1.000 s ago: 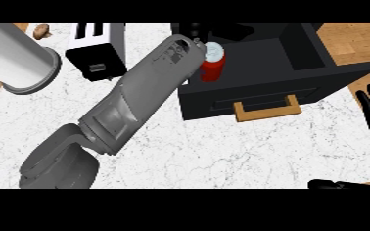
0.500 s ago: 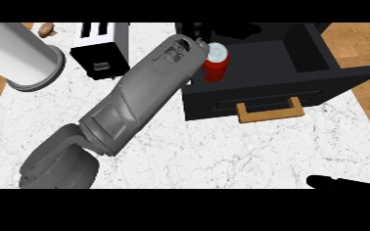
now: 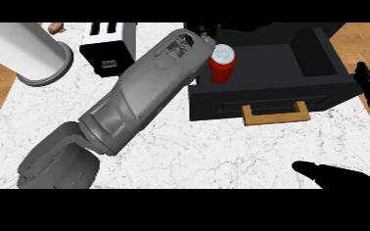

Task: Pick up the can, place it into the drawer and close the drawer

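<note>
The can, red with a pale top, stands upright inside the open black drawer, at its left end, close against the left wall. The left forearm runs from about seven o'clock up toward one o'clock and ends at the drawer's left rear corner. The left hand sits just at eleven o'clock of the can; only a small dark part of it shows past the wrist, so whether its fingers are released or grasp the can cannot be told.

The right hand shows at five o'clock by the lower edge, its dark fingers stretched out flat and holding nothing, well apart from the can.

The drawer's wooden handle faces six o'clock. A black toaster stands at eleven o'clock, and a large white cylinder at ten o'clock on the marble counter.
</note>
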